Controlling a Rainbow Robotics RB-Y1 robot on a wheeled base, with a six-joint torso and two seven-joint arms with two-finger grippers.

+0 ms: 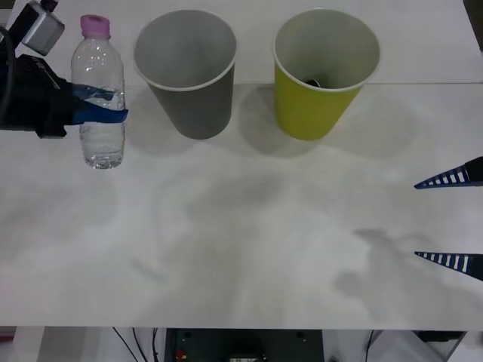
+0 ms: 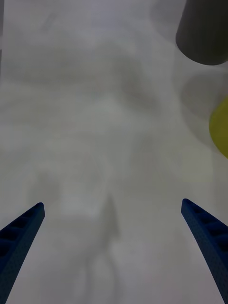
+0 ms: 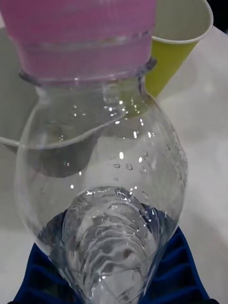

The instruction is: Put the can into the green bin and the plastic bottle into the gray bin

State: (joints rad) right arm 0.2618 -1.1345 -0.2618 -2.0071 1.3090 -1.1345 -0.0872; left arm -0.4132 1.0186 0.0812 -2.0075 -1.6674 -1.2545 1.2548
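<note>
Left gripper (image 1: 102,108) clamped round the plastic bottle (image 1: 99,94) mid-body, upright at table's left, just beside the gray bin (image 1: 187,72). Bottle step in hand; next: lift over the rim, release. Right gripper (image 1: 451,219) idle, spread wide, empty; something dark sits in the green bin (image 1: 323,72).

No text, label, brand, number or sign is showing legibly anywhere. The bottle (image 1: 99,90) is carrying no label, and the gray bin (image 1: 189,72) and green bin (image 1: 323,72) are showing plain walls with no print.
</note>
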